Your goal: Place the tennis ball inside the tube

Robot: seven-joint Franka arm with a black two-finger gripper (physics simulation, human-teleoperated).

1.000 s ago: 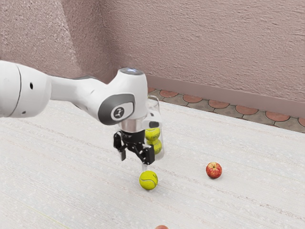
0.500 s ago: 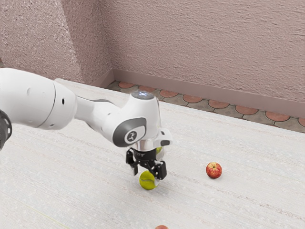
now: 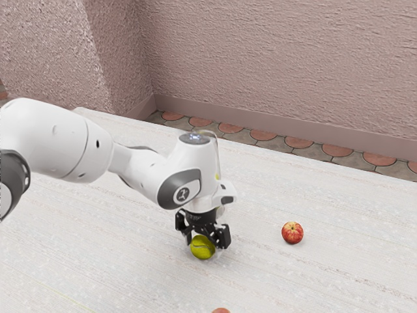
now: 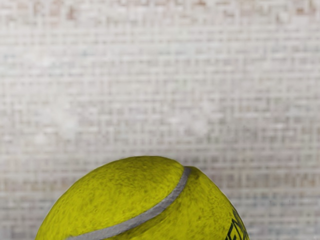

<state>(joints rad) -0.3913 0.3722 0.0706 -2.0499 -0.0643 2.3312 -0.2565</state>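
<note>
My black gripper (image 3: 205, 240) is low over the table in the exterior view, its fingers standing open on two sides of the yellow-green tennis ball (image 3: 202, 248). The ball rests on the table between them, with a gap on the exterior view's right. Seen from my hand, the top of the tennis ball (image 4: 135, 200) with its grey seam is large and close. Behind the hand stands the clear tube (image 3: 217, 155), mostly hidden by the arm; a bit of yellow shows inside it.
A red apple (image 3: 292, 233) lies on the white table (image 3: 339, 274) toward the exterior view's right. Part of a reddish round thing (image 3: 221, 310) shows at the near edge. A pinkish rough wall (image 3: 280, 65) rises beyond the table.
My hand has come down and toward the exterior view's right, from above the tennis ball to around it. The arm now hides most of the tube. The ball has stayed put.
</note>
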